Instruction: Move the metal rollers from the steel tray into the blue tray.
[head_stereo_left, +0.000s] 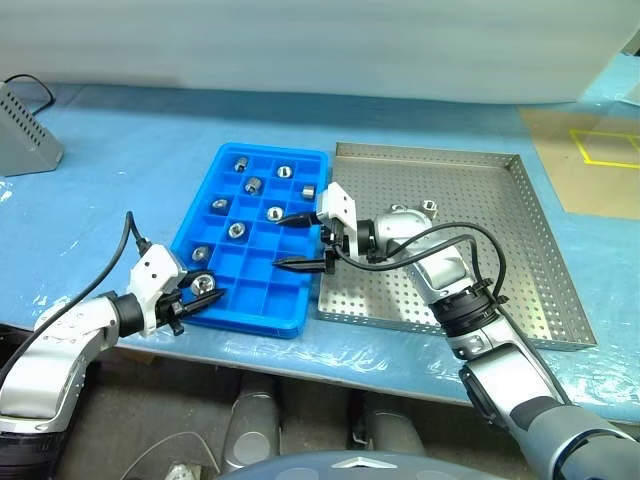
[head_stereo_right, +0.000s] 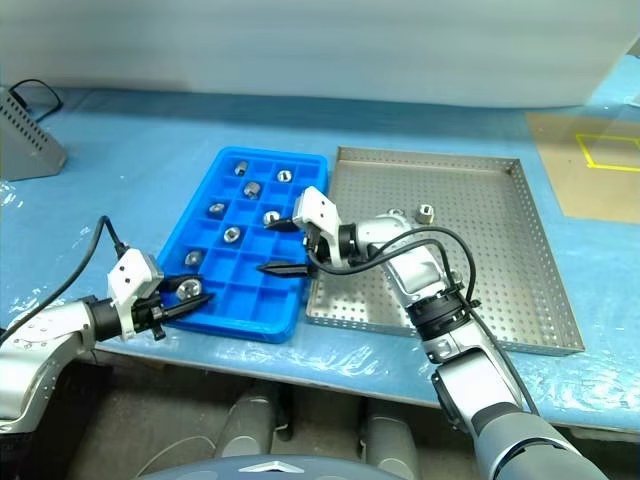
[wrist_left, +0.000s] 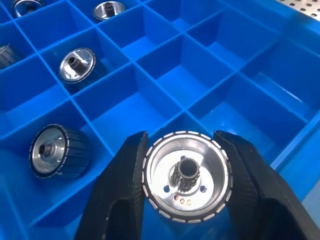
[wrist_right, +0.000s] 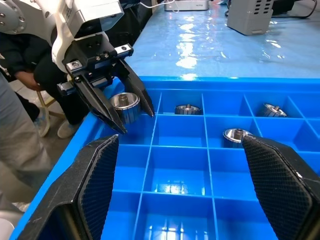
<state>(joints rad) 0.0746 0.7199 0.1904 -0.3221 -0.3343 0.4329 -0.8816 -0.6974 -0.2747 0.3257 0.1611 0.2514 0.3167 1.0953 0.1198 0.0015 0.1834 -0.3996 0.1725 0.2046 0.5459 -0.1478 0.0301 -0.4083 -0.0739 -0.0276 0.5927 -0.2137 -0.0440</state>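
Left gripper (head_stereo_left: 192, 299) is clenching a roller (head_stereo_left: 203, 285) at the blue tray's (head_stereo_left: 296, 323) near-left corner.

Nearest us, those black fingers are pinching the shiny cylinder by its rim and holding it just above an empty corner compartment, probably lining up a drop. Moving right, the other metal rollers (head_stereo_left: 253, 184) are sitting one to a cell, mostly in the far half of the blue tray. The right gripper (head_stereo_left: 297, 241) is hanging over the tray's right side with its fingers spread wide and holding nothing. Farther right, the steel tray (head_stereo_left: 520, 285) is keeping a couple of rollers (head_stereo_left: 429, 208) near its far side. Everything is resting on a blue covered table (head_stereo_left: 110, 190), with a grey box (head_stereo_left: 22, 132) far left.
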